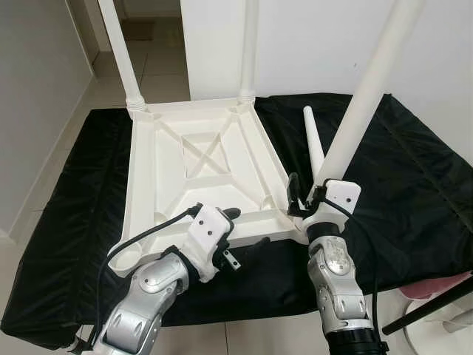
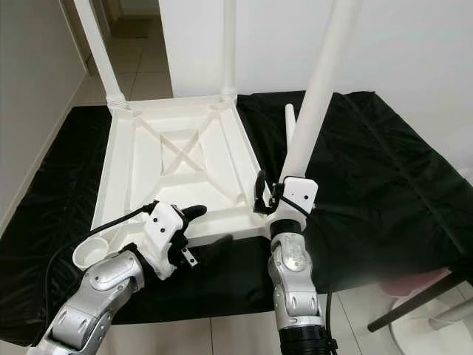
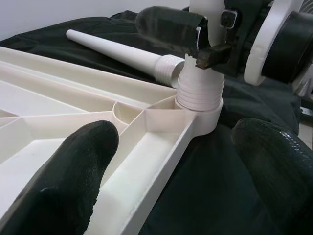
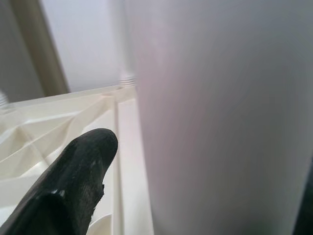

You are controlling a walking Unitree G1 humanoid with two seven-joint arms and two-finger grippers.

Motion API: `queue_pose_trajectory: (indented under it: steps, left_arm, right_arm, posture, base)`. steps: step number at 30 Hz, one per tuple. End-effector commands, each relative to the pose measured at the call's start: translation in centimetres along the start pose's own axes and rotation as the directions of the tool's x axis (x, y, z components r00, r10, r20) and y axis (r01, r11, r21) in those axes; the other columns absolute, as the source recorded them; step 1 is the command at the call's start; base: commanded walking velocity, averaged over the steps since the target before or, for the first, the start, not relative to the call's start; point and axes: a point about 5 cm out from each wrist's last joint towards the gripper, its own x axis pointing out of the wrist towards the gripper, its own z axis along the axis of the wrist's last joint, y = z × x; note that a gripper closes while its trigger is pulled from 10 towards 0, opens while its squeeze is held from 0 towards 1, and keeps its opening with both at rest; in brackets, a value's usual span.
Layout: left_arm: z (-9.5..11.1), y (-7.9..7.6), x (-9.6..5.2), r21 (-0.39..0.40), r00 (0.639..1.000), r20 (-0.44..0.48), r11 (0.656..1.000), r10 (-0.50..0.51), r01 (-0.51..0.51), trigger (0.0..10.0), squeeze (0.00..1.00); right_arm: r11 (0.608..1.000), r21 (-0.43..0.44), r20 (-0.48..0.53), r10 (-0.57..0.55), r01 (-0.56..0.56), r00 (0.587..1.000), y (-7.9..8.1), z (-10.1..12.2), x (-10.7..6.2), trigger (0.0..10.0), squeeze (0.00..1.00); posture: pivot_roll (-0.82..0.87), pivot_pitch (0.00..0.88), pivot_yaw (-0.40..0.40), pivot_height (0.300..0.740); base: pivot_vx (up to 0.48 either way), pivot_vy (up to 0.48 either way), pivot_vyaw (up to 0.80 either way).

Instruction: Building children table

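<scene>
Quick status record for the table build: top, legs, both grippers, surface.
tabletop: white plastic tabletop, upside down, ribs showing
surface: black cloth spread under it
fitted legs: two upright white legs at the far corners
third leg: white leg standing in the near right corner socket
loose leg: white tapered leg lying on the cloth
right gripper: open around the third leg near its base
left gripper: open, at the tabletop's near edge
empty socket: near left corner
</scene>
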Motion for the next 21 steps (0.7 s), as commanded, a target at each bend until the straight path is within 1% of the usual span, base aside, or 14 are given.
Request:
queue_pose_trajectory:
  steps: [1, 2, 3, 5, 6, 8, 9, 12, 13, 15, 17, 18, 19, 21]
  left_arm:
    - [0.1, 0.3, 0.1, 0.018, 0.999, 0.006, 0.999, 0.038, -0.038, 10.0, 0.00]
    - [0.1, 0.3, 0.2, 0.018, 0.999, 0.007, 0.999, 0.037, -0.037, 10.0, 0.00]
    - [0.1, 0.3, 0.2, 0.018, 0.999, 0.007, 0.999, 0.037, -0.037, 10.0, 0.00]
    - [0.2, 0.3, 0.3, 0.020, 0.999, 0.009, 0.999, 0.036, -0.036, 10.0, 0.00]
    - [0.2, 0.3, 0.3, 0.020, 0.999, 0.009, 0.999, 0.036, -0.036, 10.0, 0.00]
    - [0.2, 0.3, 0.4, 0.023, 0.999, 0.009, 0.999, 0.035, -0.035, 10.0, 0.00]
    - [0.2, 0.3, 0.4, 0.023, 0.999, 0.009, 0.999, 0.035, -0.035, 10.0, 0.00]
    - [0.2, 0.3, 0.4, 0.028, 0.999, 0.011, 0.999, 0.035, -0.035, 10.0, 0.00]
    - [0.2, 0.3, 0.4, 0.028, 0.999, 0.011, 0.999, 0.035, -0.035, 10.0, 0.00]
    - [0.2, 0.4, 0.4, 0.030, 0.999, 0.012, 0.999, 0.035, -0.036, 10.0, 0.00]
    - [0.2, 0.3, 0.4, 0.031, 0.999, 0.012, 0.999, 0.035, -0.035, 10.0, 0.00]
    - [0.2, 0.2, 0.4, 0.026, 0.999, 0.010, 0.999, 0.031, -0.031, 10.0, 0.00]
    - [0.2, 0.2, 0.4, 0.026, 0.999, 0.010, 0.999, 0.031, -0.031, 10.0, 0.00]
    - [0.1, -0.1, 0.4, 0.020, 1.000, 0.005, 1.000, 0.021, -0.021, 10.0, 0.00]
  right_arm:
    - [0.998, 0.014, 0.013, 0.059, -0.059, 0.998, -0.1, 0.5, 0.6, 10.0, 0.00]
    - [0.995, -0.001, 0.010, 0.104, -0.104, 0.994, -0.6, 0.6, 0.9, 10.0, 0.00]
    - [0.995, -0.001, 0.010, 0.104, -0.104, 0.994, -0.6, 0.6, 0.9, 10.0, 0.00]
    - [0.980, -0.021, 0.003, 0.198, -0.198, 0.980, -1.3, 0.8, 1.4, 10.0, 0.00]
    - [0.980, -0.021, 0.003, 0.198, -0.198, 0.980, -1.3, 0.8, 1.4, 10.0, 0.00]
    - [0.965, -0.025, -0.009, 0.262, -0.263, 0.965, -2.0, 0.8, 1.7, 10.0, 0.00]
    - [0.965, -0.025, -0.009, 0.262, -0.263, 0.965, -2.0, 0.8, 1.7, 10.0, 0.00]
    - [0.927, -0.037, -0.043, 0.371, -0.373, 0.928, -3.4, 0.9, 2.1, 10.0, 0.00]
    - [0.927, -0.037, -0.043, 0.371, -0.373, 0.928, -3.4, 0.9, 2.1, 10.0, 0.00]
    - [0.899, -0.031, -0.074, 0.434, -0.437, 0.898, -4.1, 0.8, 2.1, 10.0, 0.00]
    - [0.884, -0.016, -0.091, 0.463, -0.466, 0.882, -4.4, 0.7, 2.0, 10.0, 0.00]
    - [0.868, -0.017, -0.119, 0.491, -0.496, 0.863, -4.8, 0.4, 1.9, 10.0, 0.00]
    - [0.868, -0.017, -0.119, 0.491, -0.496, 0.863, -4.8, 0.4, 1.9, 10.0, 0.00]
    - [0.838, -0.035, -0.158, 0.533, -0.544, 0.831, -5.6, 0.2, 2.0, 10.0, 0.00]
  posture:
    - [-0.06, 0.011, 0.023, 0.740]
    - [-0.06, 0.010, 0.023, 0.740]
    - [-0.06, 0.010, 0.023, 0.740]
    - [-0.06, 0.008, 0.023, 0.740]
    - [-0.06, 0.008, 0.023, 0.740]
    - [-0.06, 0.006, 0.023, 0.740]
    - [-0.06, 0.006, 0.023, 0.740]
    - [-0.05, 0.004, 0.022, 0.740]
    - [-0.05, 0.004, 0.022, 0.740]
    - [-0.05, 0.005, 0.022, 0.740]
    - [-0.05, 0.005, 0.022, 0.740]
    - [-0.05, 0.006, 0.021, 0.740]
    - [-0.05, 0.006, 0.021, 0.740]
    - [-0.05, 0.006, 0.021, 0.740]
  base:
    - [0.000, 0.000, 0.00]
    - [0.000, 0.000, 0.00]
    - [0.000, 0.000, 0.00]
    - [0.000, 0.000, 0.00]
    - [0.000, 0.000, 0.00]
    - [0.000, 0.000, 0.00]
    - [0.000, 0.000, 0.00]
    - [0.000, 0.000, 0.00]
    - [0.000, 0.000, 0.00]
    - [0.000, 0.000, 0.00]
    - [0.000, 0.000, 0.00]
    - [0.000, 0.000, 0.00]
    - [0.000, 0.000, 0.00]
    - [0.000, 0.000, 0.00]
